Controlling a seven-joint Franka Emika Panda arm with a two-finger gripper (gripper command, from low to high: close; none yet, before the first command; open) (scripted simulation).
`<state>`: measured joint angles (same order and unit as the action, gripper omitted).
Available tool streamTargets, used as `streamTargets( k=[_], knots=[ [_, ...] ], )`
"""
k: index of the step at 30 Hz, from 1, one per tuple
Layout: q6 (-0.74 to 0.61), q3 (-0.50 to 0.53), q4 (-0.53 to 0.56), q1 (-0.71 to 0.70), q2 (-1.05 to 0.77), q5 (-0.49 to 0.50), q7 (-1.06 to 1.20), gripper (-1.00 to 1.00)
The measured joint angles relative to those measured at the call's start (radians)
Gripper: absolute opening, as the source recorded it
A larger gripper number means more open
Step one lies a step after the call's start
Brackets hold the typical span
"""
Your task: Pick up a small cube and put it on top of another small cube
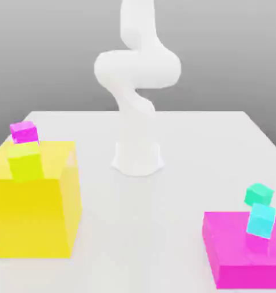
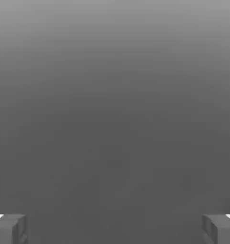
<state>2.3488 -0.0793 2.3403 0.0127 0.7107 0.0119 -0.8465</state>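
Note:
The small sea-green cube (image 1: 259, 194) sits at the far edge of a flat magenta block (image 1: 231, 257), at the exterior view's lower right; I cannot tell whether it rests on the block or on the table just behind it. The light cyan-blue small cube (image 1: 261, 220) stands on that block, just in front of the green one. My gripper (image 2: 115, 228) is open in the hand view, its two grey fingertips (image 2: 9, 228) far apart with nothing between them, facing a plain grey background.
The white arm (image 1: 137, 74) rises from its base (image 1: 137, 157) at the middle of the white table (image 1: 163, 229). A big yellow block (image 1: 34, 212) stands at the exterior view's left, with a yellow-green small cube (image 1: 26, 163) and a magenta small cube (image 1: 24, 133) on it.

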Motion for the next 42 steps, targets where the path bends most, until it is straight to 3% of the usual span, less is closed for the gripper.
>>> streamTargets(
  k=[14,22,26,32,33,39,42],
  knots=[
    [0.278,-0.429,0.228,0.117,-0.511,0.13,-0.31,0.0],
    [0.434,-0.567,0.356,0.299,-0.801,0.214,-0.492,0.0],
    [0.496,-0.49,0.349,0.373,-0.905,0.336,-0.598,0.0],
    [0.584,-0.285,0.308,0.532,-1.042,0.554,-0.763,0.0],
    [0.597,-0.252,0.302,0.559,-1.062,0.583,-0.785,-1.0],
    [0.605,-0.235,0.3,0.573,-1.072,0.597,-0.795,-1.0],
    [0.579,-0.299,0.311,0.522,-1.032,0.539,-0.752,-1.0]
  ],
)
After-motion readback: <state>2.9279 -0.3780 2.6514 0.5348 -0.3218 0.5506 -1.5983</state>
